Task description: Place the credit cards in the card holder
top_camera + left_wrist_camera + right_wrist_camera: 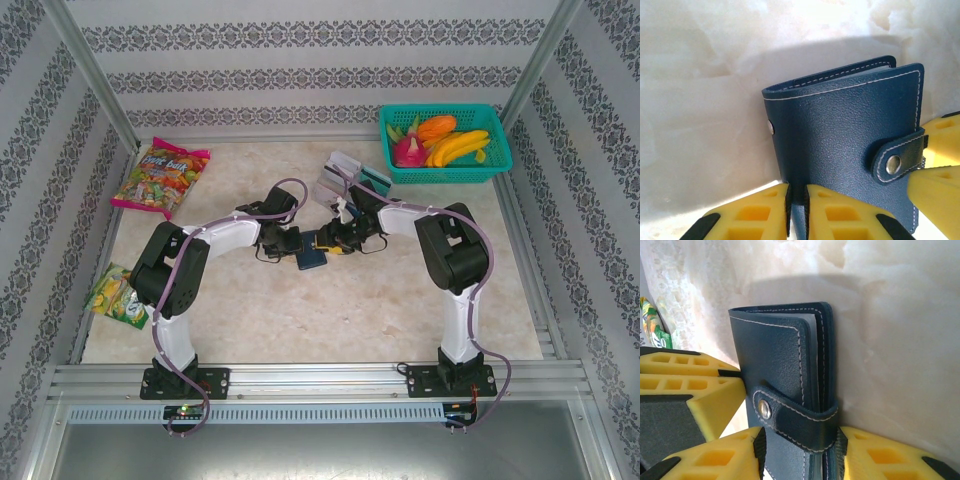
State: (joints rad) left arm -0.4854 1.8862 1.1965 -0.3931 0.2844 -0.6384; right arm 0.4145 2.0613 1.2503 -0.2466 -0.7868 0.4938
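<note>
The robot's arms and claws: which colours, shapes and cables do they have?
The left arm and right arm have white links, black joint housings and black bases. A pale lilac cable runs along each. The left claw and right claw have yellow fingers with rectangular hollow pockets and black trim.

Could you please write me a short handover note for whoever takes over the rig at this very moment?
Left gripper: shut on the card holder, pinching one edge.
Right gripper: part open around the card holder, at the snap-tab end.
Things: the holder is between both grippers mid-table. The credit cards lie in a loose group behind it, near the teal basket.
Done: holder gripped by the left arm; its snap is fastened.
Left: unsnap and open it, then slide in the cards.
</note>
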